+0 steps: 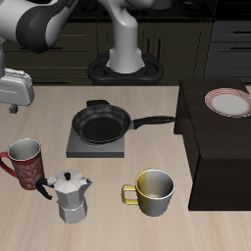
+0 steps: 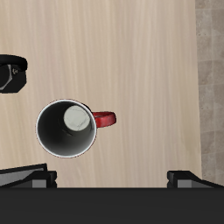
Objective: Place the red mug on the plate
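The red mug (image 1: pixel 26 162) stands upright near one side edge of the table, with its handle toward that edge. In the wrist view I look straight down into its grey inside (image 2: pixel 66 129), and its red handle (image 2: pixel 103 118) sticks out sideways. My gripper (image 1: pixel 13 98) hangs well above the mug and somewhat farther back, open and empty. In the wrist view (image 2: pixel 112 178) its two fingertips (image 2: pixel 26 176) stand wide apart and the mug lies just off their line. The plate (image 1: pixel 228 101), white with a pinkish-red rim ring, lies on a dark raised block at the opposite side.
A moka pot (image 1: pixel 69 196) stands close beside the red mug, toward the front edge; part of it shows in the wrist view (image 2: pixel 10 72). A yellow-olive mug (image 1: pixel 155 191) is near the front. A black pan (image 1: pixel 103 123) sits on a grey burner. The dark block (image 1: pixel 221 142) holds the plate.
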